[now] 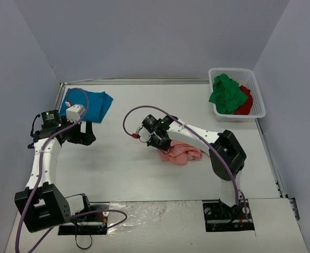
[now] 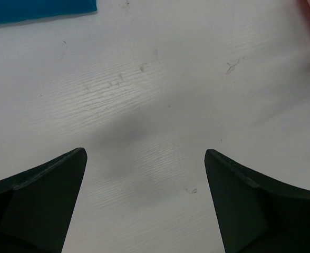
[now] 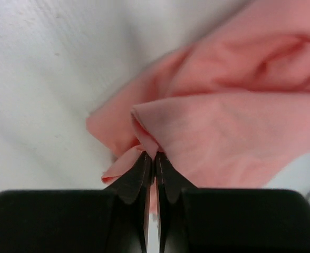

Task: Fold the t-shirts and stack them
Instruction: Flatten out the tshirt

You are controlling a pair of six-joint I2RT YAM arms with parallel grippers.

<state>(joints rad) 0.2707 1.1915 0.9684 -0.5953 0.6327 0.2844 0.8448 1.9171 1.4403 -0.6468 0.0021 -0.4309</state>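
Pink t-shirt [image 1: 181,153], one, in right jaws, one teal t-shirt [image 1: 98,103]

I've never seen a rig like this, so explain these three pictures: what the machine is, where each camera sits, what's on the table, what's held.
Two robot arms are bolted to the near edge of a white table, each ending in a two-finger gripper. The wide picture comes from a camera above and behind them; the other two come from cameras on the wrists. A blue shirt lies at far left and a crumpled pink shirt in the middle. A white basket at far right holds a green shirt and a red shirt. The left gripper is open over bare table, holding nothing. The right gripper is shut on a fold of the pink shirt.
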